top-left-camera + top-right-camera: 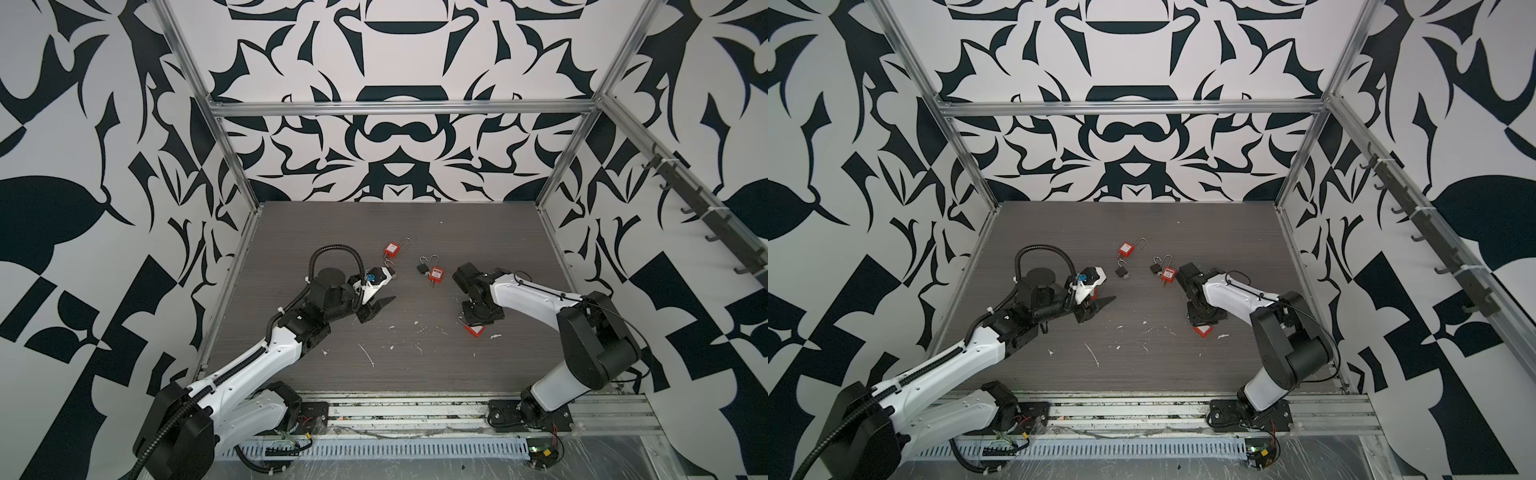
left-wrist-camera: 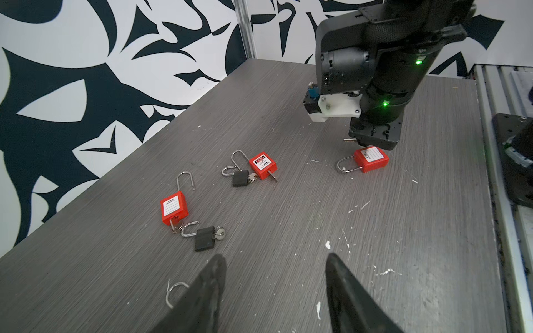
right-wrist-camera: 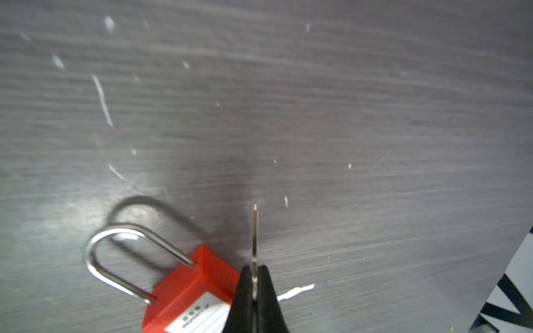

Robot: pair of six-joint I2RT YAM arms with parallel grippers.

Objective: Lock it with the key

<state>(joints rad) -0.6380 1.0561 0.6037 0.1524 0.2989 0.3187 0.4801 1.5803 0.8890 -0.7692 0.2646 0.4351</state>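
- The key (image 3: 254, 236) is pinched by its head in my right gripper (image 3: 254, 268), fingers pressed together on it — blade pointing out over the table (image 3: 375, 115).
- Just beside the blade, not on it, the red padlock (image 3: 187, 288) lies flat.
- My left gripper (image 2: 275, 259) hangs well apart, fingers spread, holding nothing.
- Near those fingers lies a black padlock (image 2: 205, 238) — just beside a second red padlock (image 2: 174, 207).

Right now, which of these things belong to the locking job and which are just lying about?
In the job: key in the right jaws; red padlock beside it.
Lying about: middle red padlock; black padlock by it; far red padlock; other black padlock.
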